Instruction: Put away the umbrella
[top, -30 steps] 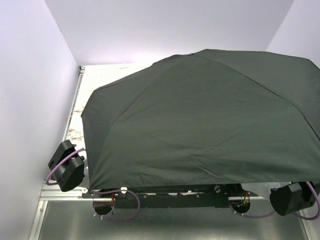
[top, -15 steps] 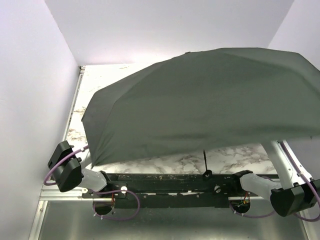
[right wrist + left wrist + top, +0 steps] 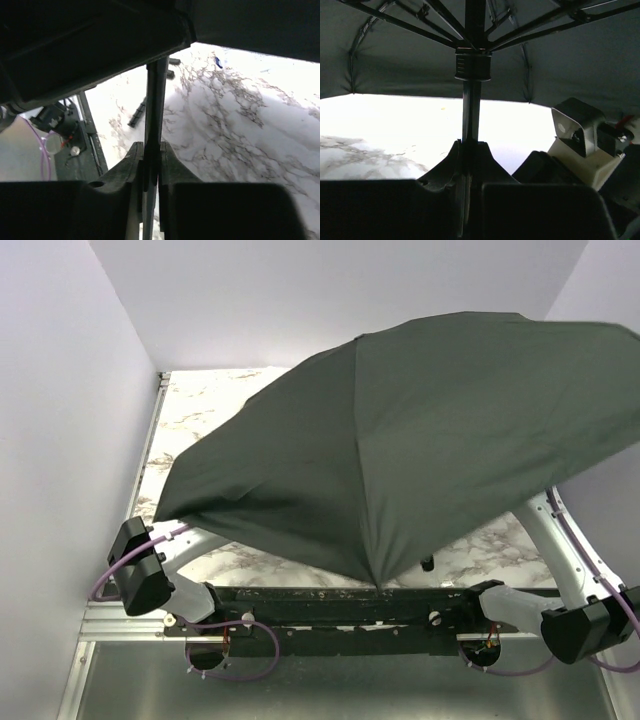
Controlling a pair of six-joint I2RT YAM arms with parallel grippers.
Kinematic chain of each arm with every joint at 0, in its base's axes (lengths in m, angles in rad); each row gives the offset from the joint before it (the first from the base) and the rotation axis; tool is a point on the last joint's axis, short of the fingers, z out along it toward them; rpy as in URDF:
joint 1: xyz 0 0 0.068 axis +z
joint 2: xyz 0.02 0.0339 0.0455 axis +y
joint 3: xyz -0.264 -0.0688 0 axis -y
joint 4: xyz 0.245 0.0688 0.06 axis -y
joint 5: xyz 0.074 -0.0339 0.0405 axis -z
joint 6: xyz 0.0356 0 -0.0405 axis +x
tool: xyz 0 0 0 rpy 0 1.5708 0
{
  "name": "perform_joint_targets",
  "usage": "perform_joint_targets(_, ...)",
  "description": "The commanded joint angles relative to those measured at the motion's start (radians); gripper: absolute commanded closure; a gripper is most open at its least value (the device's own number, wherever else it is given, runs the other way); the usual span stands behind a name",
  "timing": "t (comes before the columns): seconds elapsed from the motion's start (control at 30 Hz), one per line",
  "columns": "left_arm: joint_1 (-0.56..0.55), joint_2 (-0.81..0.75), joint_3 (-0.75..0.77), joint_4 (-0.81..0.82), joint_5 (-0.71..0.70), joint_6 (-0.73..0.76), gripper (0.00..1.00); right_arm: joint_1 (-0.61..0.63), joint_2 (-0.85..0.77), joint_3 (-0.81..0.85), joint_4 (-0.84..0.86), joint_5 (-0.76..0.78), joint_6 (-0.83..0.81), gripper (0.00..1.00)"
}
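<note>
Closing step in hand: open umbrella (image 3: 420,430) hangs tilted above the desk (image 3: 200,415), left end effector (image 3: 470,152) and right end effector (image 3: 151,155) each pinched onto its shaft (image 3: 471,110); next move probably calls for drawing the runner (image 3: 472,64) down the shaft to collapse it.

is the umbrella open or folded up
Open. The umbrella spreads wide above the table in the top view; the left wrist view shows ribs fanned out from the runner.

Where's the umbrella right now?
The umbrella is open and tilted above the marble table, filling the middle and right of the top view. The left gripper and right gripper hold it from underneath.
</note>
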State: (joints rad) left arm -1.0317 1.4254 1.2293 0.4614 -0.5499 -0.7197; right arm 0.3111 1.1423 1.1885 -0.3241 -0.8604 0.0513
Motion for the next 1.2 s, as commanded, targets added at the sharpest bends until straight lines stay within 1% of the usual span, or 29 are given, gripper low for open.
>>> perform_joint_targets(0.0, -0.025, -0.009, 0.054, 0.086, -0.017, 0.035, 1.00, 0.000, 0.022, 0.011, -0.002, 0.053, -0.005, 0.99)
perform_joint_targets(0.1, -0.025, -0.019, 0.024, 0.159, 0.083, 0.053, 1.00, -0.001, 0.011, 0.014, 0.038, -0.005, 0.083, 0.99)
perform_joint_targets(0.13, -0.025, -0.030, 0.001, 0.197, 0.119, 0.064, 0.99, -0.003, 0.005, 0.017, 0.055, -0.027, 0.107, 0.99)
perform_joint_targets(0.17, -0.025, -0.046, -0.023, 0.226, 0.153, 0.069, 0.88, -0.010, -0.002, 0.019, 0.068, -0.061, 0.138, 0.99)
perform_joint_targets(0.23, -0.024, -0.094, -0.103, 0.289, 0.203, 0.062, 0.53, -0.036, -0.015, 0.025, 0.112, -0.131, 0.206, 0.99)
perform_joint_targets(0.27, -0.023, -0.119, -0.142, 0.310, 0.221, 0.051, 0.41, -0.050, -0.019, 0.023, 0.138, -0.168, 0.247, 0.99)
perform_joint_targets(0.3, -0.019, -0.150, -0.191, 0.347, 0.249, 0.047, 0.32, -0.062, -0.024, 0.018, 0.179, -0.216, 0.296, 0.99)
perform_joint_targets(0.37, -0.007, -0.201, -0.282, 0.413, 0.298, 0.022, 0.21, -0.073, -0.027, 0.002, 0.270, -0.302, 0.406, 0.99)
perform_joint_targets(0.47, 0.015, -0.256, -0.391, 0.505, 0.362, -0.012, 0.13, -0.074, -0.024, -0.028, 0.437, -0.402, 0.580, 0.99)
perform_joint_targets(0.57, 0.033, -0.267, -0.444, 0.576, 0.404, -0.033, 0.10, -0.073, -0.024, -0.072, 0.647, -0.462, 0.751, 0.99)
perform_joint_targets(0.6, 0.040, -0.260, -0.452, 0.614, 0.421, -0.039, 0.10, -0.074, -0.026, -0.081, 0.681, -0.476, 0.782, 0.99)
perform_joint_targets(0.7, 0.053, -0.220, -0.433, 0.672, 0.482, -0.057, 0.10, -0.075, -0.033, -0.098, 0.702, -0.489, 0.802, 0.99)
perform_joint_targets(0.8, 0.054, -0.175, -0.365, 0.651, 0.527, -0.051, 0.10, -0.074, -0.042, -0.117, 0.728, -0.505, 0.816, 0.99)
perform_joint_targets(0.9, 0.055, -0.128, -0.319, 0.658, 0.549, -0.054, 0.15, -0.074, -0.054, -0.131, 0.737, -0.512, 0.814, 0.99)
perform_joint_targets(0.97, 0.055, -0.105, -0.292, 0.648, 0.549, -0.064, 0.21, -0.074, -0.056, -0.138, 0.737, -0.517, 0.808, 0.99)
perform_joint_targets(1.07, 0.055, -0.075, -0.266, 0.637, 0.548, -0.078, 0.27, -0.073, -0.059, -0.145, 0.738, -0.520, 0.802, 0.99)
perform_joint_targets(1.17, 0.055, -0.054, -0.253, 0.638, 0.546, -0.092, 0.36, -0.073, -0.061, -0.148, 0.717, -0.518, 0.780, 0.99)
